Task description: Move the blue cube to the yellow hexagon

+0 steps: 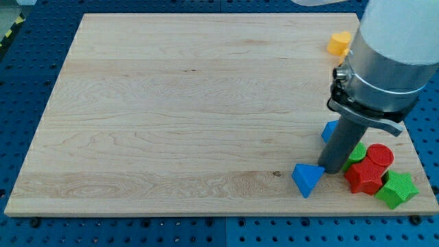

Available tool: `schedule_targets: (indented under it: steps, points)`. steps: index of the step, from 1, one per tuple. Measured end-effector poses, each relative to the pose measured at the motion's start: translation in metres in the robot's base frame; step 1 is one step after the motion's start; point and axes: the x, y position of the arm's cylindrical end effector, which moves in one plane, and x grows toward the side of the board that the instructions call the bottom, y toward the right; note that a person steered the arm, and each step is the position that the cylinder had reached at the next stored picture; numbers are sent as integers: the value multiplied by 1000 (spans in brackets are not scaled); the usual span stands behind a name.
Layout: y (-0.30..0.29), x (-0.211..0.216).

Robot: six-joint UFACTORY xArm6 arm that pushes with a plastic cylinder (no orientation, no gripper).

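Behind my tip, blue cube mostly hidden, yellow hexagon well apart

A light wooden board lies on a blue perforated desk. Near the board's bottom-right corner: a blue triangular plastic block, two red plastic blocks, a green star-shaped block, and another green block, partly hidden.

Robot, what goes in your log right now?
my tip beside blue triangle | blue cube behind rod | yellow hexagon far
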Motion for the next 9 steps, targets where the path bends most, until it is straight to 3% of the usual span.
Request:
schedule_targets:
  steps: [1, 3, 7, 9]
  points:
    - [17, 0]
    - [-4, -2]
    - [-4, -44]
    - [18, -36]
